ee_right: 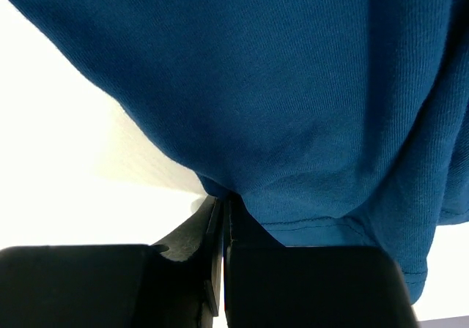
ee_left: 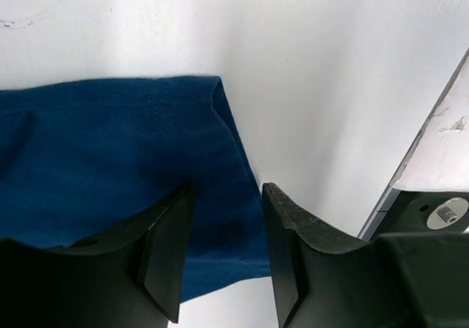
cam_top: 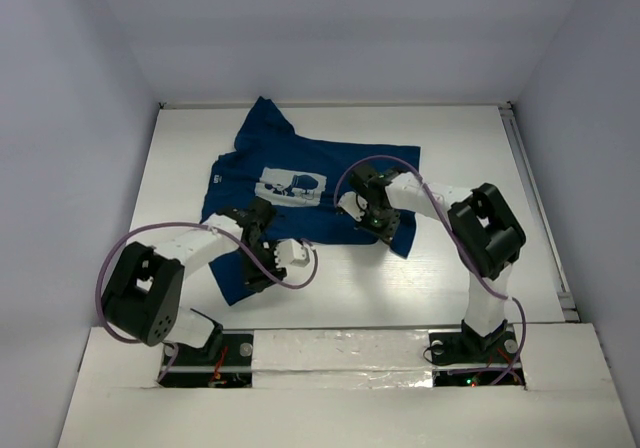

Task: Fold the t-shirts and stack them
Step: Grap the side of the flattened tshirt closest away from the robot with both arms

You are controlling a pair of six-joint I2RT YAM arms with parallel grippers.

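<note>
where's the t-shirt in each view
top external: t-shirt lies mid-table, with both arms at its near side.
left wrist: t-shirt on the left, its corner under the open left hand.
right wrist: t-shirt fills the top, pinched in the shut right hand.
shared landmark: the white table beside the cloth.

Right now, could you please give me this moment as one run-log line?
t-shirt: spread out, unfolded | left gripper: open over a shirt edge | right gripper: shut on t-shirt

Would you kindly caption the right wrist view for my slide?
Right gripper, jaws shut, pinching the edge of the blue t-shirt.
</note>
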